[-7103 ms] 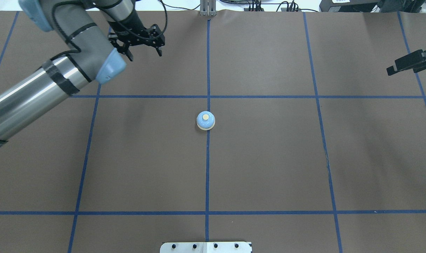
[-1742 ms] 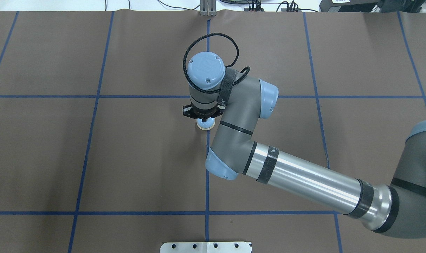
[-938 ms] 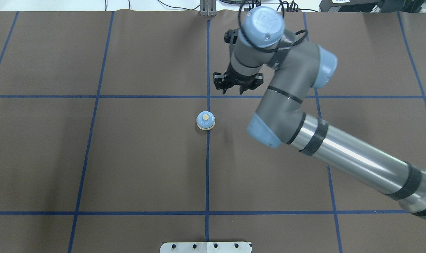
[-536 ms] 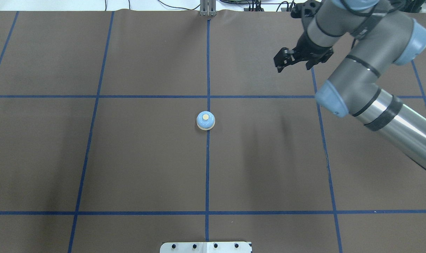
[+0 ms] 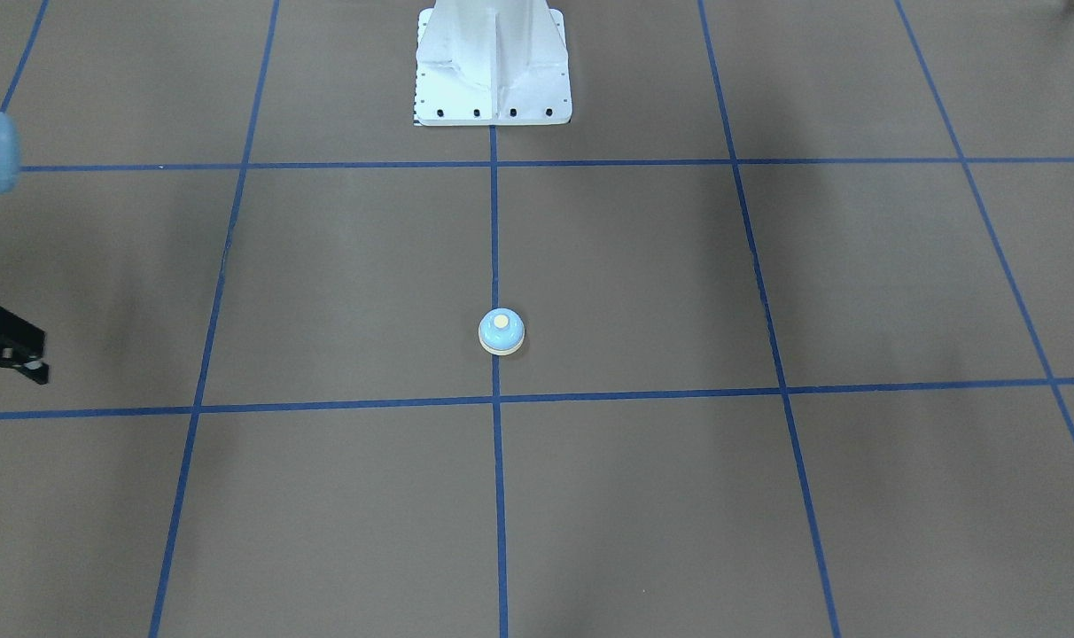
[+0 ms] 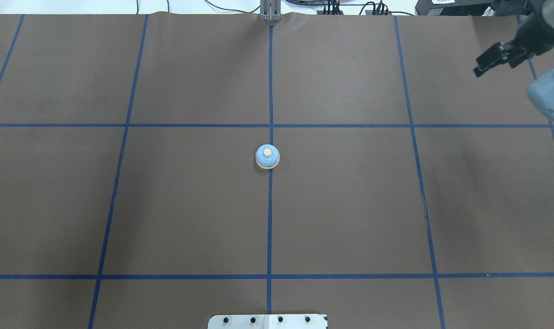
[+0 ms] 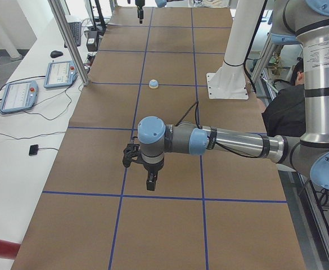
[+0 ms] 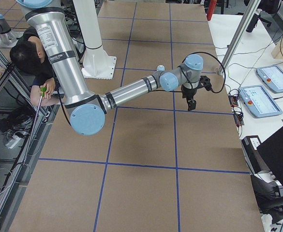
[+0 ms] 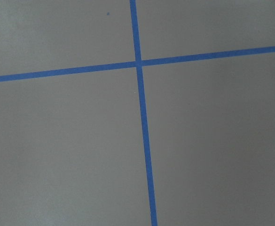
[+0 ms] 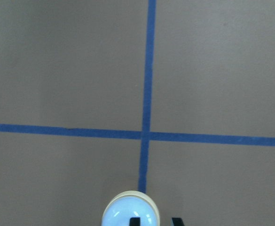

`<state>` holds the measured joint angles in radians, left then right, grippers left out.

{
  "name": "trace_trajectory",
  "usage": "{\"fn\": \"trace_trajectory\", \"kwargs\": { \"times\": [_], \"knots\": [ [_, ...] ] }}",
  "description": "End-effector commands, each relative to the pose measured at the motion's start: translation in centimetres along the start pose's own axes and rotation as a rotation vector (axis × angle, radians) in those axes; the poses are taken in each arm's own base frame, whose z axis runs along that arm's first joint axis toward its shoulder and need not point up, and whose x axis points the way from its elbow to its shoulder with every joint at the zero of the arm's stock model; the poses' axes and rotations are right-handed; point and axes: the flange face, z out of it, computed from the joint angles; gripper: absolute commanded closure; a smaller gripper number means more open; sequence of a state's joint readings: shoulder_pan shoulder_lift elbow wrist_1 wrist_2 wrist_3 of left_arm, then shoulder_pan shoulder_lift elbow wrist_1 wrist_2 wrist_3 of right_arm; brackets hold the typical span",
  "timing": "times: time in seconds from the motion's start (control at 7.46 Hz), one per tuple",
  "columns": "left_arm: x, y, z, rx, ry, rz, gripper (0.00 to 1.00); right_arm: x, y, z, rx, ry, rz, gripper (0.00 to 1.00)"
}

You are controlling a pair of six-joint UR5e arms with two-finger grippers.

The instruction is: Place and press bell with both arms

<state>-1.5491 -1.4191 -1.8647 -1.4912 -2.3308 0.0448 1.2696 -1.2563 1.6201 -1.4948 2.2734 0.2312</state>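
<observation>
Front-facing view: the bell (image 5: 501,331) stands upright on the brown table cover (image 5: 643,266), on the centre tape line (image 5: 494,239). It is well clear of the right gripper (image 5: 7,347), which sits at the view's left edge. The state of its jaws cannot be read here.

Overhead view: the right gripper is in the far right corner and the bell is well away from its jaws, toward the table centre. 1.7 s ago this gripper stood directly over the bell. At 0.9 s and 0.5 s ago it was progressively farther off. The bell's position matches that of 7.1 s ago. Judgement: the press is likely done and the right arm (image 6: 549,93) is retreating. The left arm, upper left 7.1 s ago, is now out of this view.

Exterior left view: the left gripper (image 7: 151,183) points down over bare cover, with the bell far beyond its jaws. Their state cannot be told.

Left wrist view: only a tape crossing, no bell.

Right wrist view: the bell shows at the bottom edge beyond two dark fingertips (image 10: 135,220). They stand apart and hold nothing.
</observation>
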Motion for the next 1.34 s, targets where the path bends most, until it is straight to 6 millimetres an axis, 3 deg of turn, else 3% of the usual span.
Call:
{"fn": "trace_trajectory", "kwargs": {
  "times": [0.0,0.13,0.27,0.4,0.67,1.21],
  "knots": [
    [-0.6,0.2,0.0,-0.002,-0.012,-0.002,0.00,11.9,8.0,-1.1,-0.023,0.023,0.030,0.00],
    [-1.1,0.5,0.4,-0.012,-0.013,-0.014,0.00,15.9,12.0,-1.6,-0.027,0.026,0.055,0.00],
    [-2.3,0.5,0.8,-0.013,-0.007,-0.049,0.00,18.6,15.2,-2.6,-0.016,0.036,0.110,0.00],
    [-2.4,0.1,0.3,0.000,-0.005,-0.057,0.00,19.5,18.7,-2.1,-0.037,0.052,0.141,0.00],
    [-1.9,0.2,-0.4,0.014,-0.002,-0.034,0.00,19.8,20.3,-2.7,-0.030,0.057,0.155,0.00],
    [-1.1,0.3,-1.2,0.039,-0.005,-0.012,0.00,20.0,20.7,-2.2,-0.041,0.051,0.167,0.00]
  ]
}}
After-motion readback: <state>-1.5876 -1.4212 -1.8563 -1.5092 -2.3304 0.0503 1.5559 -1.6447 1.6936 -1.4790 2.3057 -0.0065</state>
